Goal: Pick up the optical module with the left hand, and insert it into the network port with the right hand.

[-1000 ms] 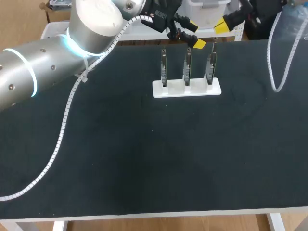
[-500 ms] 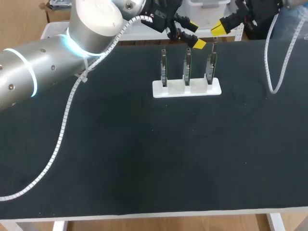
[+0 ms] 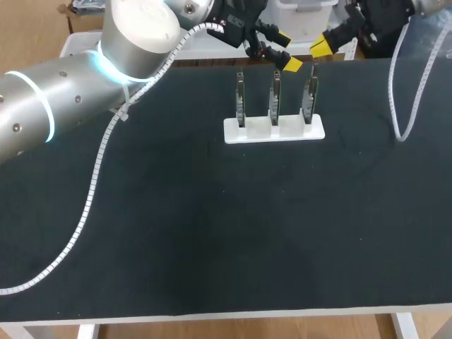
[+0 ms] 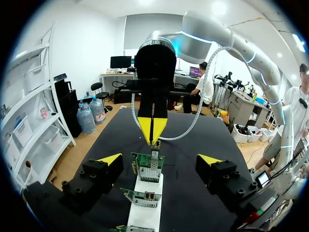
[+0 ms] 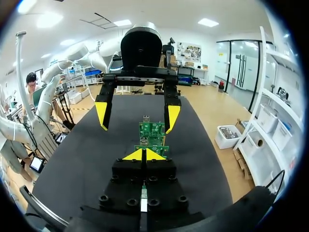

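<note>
Head view: a black-topped counter (image 3: 212, 233) carries a white rectangular base (image 3: 274, 129) near its far edge. Three green circuit boards stand upright in it in a row: left-end board (image 3: 240, 99), middle board (image 3: 274, 97) and right-end board (image 3: 308, 95). A ribbed white cable conduit (image 3: 92, 191) trails from the silver left arm (image 3: 42, 106) across the counter's left side.

Left jaws hang above the far edge of the counter, just behind the boards. Left wrist view shows their yellow fingertips (image 4: 110, 159) standing wide apart and holding nothing, with the row of boards running away between them.

Right arm (image 4: 217, 34) descends from above at the far end of that row. Right jaws are together, the yellow fingertips (image 5: 137, 154) closed on nothing just above the small metal optical module (image 4: 155, 151) — it projects below the tips. The module sits directly over the right-end board, the one farthest from the left wrist, and its lower end meets that board's top edge. Whether it is seated in the network port cannot be determined. Right wrist view shows the boards lined up just ahead of the closed tips, with the open left jaws beyond them.
</note>
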Tool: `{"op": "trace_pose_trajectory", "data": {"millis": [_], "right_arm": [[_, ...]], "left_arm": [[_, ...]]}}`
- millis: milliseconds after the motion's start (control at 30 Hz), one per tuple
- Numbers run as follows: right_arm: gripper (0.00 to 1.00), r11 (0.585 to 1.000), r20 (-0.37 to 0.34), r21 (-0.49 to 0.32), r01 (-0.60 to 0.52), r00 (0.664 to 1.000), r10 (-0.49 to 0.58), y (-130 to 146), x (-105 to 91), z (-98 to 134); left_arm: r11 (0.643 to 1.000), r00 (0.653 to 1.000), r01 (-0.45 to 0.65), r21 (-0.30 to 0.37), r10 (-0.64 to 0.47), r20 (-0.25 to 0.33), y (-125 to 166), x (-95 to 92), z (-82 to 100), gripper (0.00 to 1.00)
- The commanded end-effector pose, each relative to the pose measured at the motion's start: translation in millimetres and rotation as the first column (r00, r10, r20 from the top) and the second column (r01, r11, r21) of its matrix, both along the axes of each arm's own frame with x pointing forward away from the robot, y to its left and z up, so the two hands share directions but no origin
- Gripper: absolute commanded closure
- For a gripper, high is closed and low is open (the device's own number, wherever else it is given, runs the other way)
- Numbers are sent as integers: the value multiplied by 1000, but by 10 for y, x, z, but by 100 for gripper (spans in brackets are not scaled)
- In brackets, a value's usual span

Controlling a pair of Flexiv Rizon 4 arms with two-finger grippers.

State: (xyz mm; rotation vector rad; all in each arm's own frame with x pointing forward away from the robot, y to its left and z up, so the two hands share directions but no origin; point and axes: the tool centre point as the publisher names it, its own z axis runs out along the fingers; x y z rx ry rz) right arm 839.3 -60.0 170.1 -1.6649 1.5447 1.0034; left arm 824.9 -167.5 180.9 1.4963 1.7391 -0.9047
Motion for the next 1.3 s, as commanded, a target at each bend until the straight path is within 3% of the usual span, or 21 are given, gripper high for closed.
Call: {"op": "trace_pose_trajectory", "data": {"millis": [33,1300], "right_arm": [[100,594,-458,226,-773,454,764,4,83,-28],[100,615,-512,253,-747,436,740,-37,88,-247]], "left_arm": [[1000,1000,4,3,-4,-2,-9,28,4,0],[1000,1000,4,3,-4,-2,-9,28,4,0]]}}
